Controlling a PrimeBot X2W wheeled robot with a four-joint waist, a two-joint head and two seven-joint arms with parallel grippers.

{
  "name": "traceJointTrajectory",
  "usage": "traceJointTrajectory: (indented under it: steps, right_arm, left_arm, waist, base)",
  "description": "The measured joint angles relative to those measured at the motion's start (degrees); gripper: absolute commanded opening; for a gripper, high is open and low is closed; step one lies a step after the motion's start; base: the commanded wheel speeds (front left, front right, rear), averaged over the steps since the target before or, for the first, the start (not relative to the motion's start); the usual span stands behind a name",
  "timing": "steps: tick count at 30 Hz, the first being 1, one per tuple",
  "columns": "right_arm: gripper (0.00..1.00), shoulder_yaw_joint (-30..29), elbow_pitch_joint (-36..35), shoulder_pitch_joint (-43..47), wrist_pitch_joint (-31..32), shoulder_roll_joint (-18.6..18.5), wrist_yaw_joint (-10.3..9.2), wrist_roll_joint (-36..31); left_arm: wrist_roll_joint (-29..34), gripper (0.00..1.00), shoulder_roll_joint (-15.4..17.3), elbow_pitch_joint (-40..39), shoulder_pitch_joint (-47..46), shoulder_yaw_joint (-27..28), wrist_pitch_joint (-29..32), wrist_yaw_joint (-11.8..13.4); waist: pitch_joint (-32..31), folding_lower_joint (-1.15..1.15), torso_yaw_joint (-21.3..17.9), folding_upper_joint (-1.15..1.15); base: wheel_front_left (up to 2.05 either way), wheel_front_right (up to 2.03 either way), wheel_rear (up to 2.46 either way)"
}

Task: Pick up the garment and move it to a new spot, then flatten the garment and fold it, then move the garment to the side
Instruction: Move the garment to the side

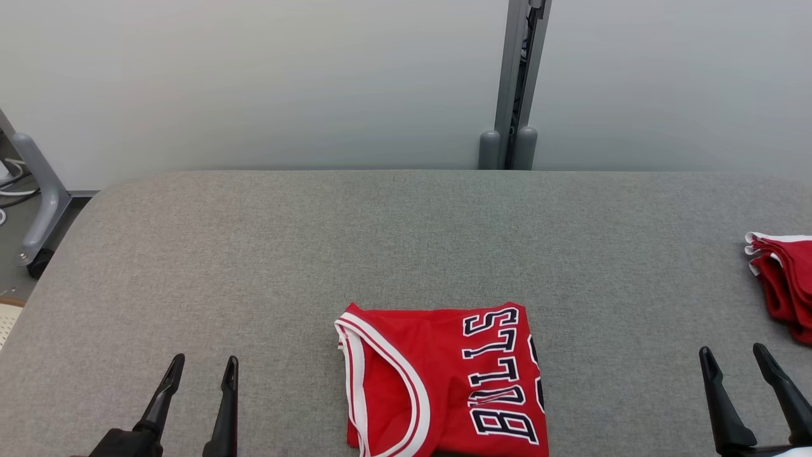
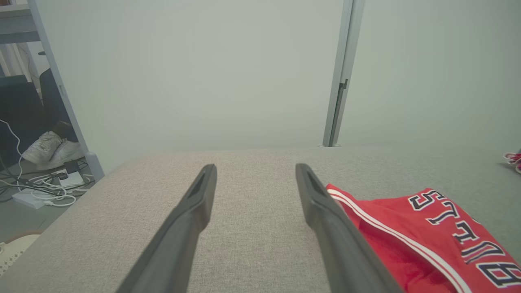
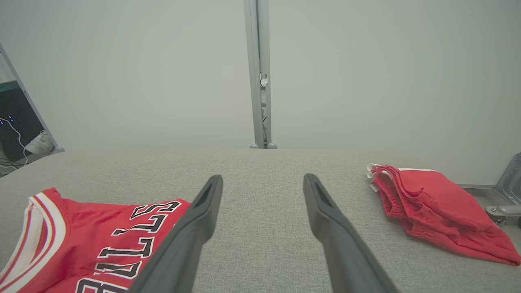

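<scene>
A red jersey, the garment (image 1: 444,377), lies folded near the front middle of the grey table (image 1: 406,254), with white trim and black "BULLS" lettering. It also shows at the lower right of the left wrist view (image 2: 427,232) and at the lower left of the right wrist view (image 3: 89,240). My left gripper (image 1: 203,371) hovers open at the lower left, well left of the garment, with nothing between its fingers (image 2: 191,219). My right gripper (image 1: 733,358) stands open at the lower right, well right of the garment, its fingers (image 3: 329,219) apart over bare cloth.
A second red cloth item (image 1: 783,282) lies bunched at the table's right edge, beside my right gripper (image 3: 431,207). A grey post (image 1: 517,82) rises behind the table against the pale wall. Cables and shoes (image 2: 53,146) lie on the floor at the left.
</scene>
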Motion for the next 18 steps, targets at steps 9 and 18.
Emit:
traceJointTrajectory:
  steps: [9, 18]
  right_arm:
    - [1.00, 0.0, -0.4, -0.1, 0.1, -0.1, 0.00, -0.3]
    - [1.00, 6.5, 3.5, -3.5, 1.1, -1.5, 0.00, 0.5]
  left_arm:
    - [-0.6, 1.00, -0.1, 0.0, -1.0, -0.4, 0.0, 0.2]
    - [-1.1, 1.00, -0.5, -0.2, -5.5, -1.2, -1.3, -0.2]
  waist:
    - [0.7, 0.00, 1.2, 0.00]
    - [4.0, 0.00, 5.2, 0.00]
  base:
    - [0.00, 0.00, 0.00]
    - [0.00, 0.00, 0.00]
